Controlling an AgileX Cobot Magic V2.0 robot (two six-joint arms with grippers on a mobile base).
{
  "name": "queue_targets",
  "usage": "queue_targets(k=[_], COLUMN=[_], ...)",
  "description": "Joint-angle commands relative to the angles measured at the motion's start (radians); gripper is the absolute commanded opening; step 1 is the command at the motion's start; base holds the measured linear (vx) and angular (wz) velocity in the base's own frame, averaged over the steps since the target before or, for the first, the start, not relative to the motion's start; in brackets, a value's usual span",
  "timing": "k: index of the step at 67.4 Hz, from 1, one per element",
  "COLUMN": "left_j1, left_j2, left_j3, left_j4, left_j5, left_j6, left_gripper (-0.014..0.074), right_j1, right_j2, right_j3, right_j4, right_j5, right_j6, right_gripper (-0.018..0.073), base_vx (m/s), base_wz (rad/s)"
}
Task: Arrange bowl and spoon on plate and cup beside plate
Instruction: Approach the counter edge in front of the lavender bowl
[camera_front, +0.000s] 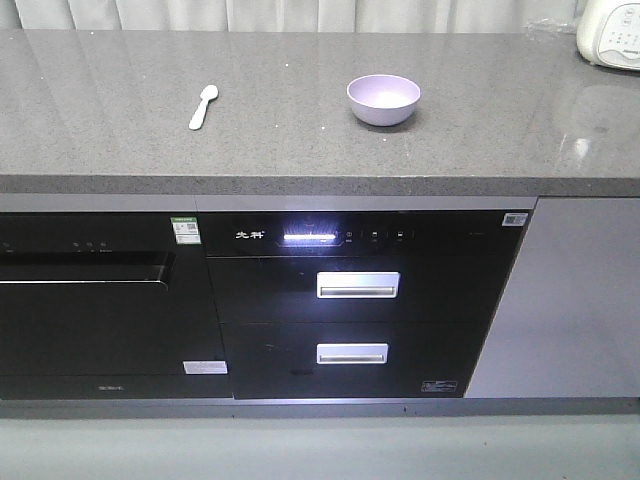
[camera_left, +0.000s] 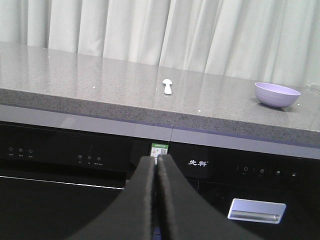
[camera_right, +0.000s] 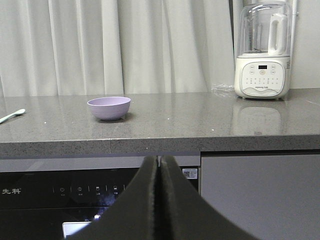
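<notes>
The lavender bowl (camera_front: 383, 99) stands upright on the grey stone counter (camera_front: 300, 150), right of centre; it also shows as the bowl (camera_left: 276, 94) and the bowl (camera_right: 109, 108) in the wrist views. The pale spoon (camera_front: 204, 106) lies flat to its left, seen too as the spoon (camera_left: 167, 86) and the spoon (camera_right: 12, 115). The plate and the cup are out of view. My left gripper (camera_left: 157, 158) and right gripper (camera_right: 159, 158) are both shut and hold nothing. Both hang in front of the cabinet, higher than the counter edge.
A white blender (camera_right: 262, 52) stands at the counter's far right, also seen as the blender (camera_front: 610, 32). Curtains (camera_right: 100, 45) hang behind the counter. Below are a black oven (camera_front: 100, 300) and a drawer appliance (camera_front: 360, 300) with two silver handles.
</notes>
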Motion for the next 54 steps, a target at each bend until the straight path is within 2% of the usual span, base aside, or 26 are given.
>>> queue_targets(k=[1, 54], left_j1=[0.0, 0.0], left_j2=[-0.014, -0.014], left_j3=[0.021, 0.021], left_j4=[-0.008, -0.008], left_j5=[-0.08, -0.08], left_j6=[0.0, 0.0], left_gripper=[-0.0006, -0.0006], right_j1=[0.002, 0.002], right_j2=[-0.009, -0.009], right_j3=[0.008, 0.008], right_j4=[-0.005, -0.005], right_j5=[-0.076, -0.076], right_j6=[-0.005, -0.005], right_gripper=[-0.0004, -0.0004], base_vx=[0.06, 0.06], base_wz=[0.0, 0.0])
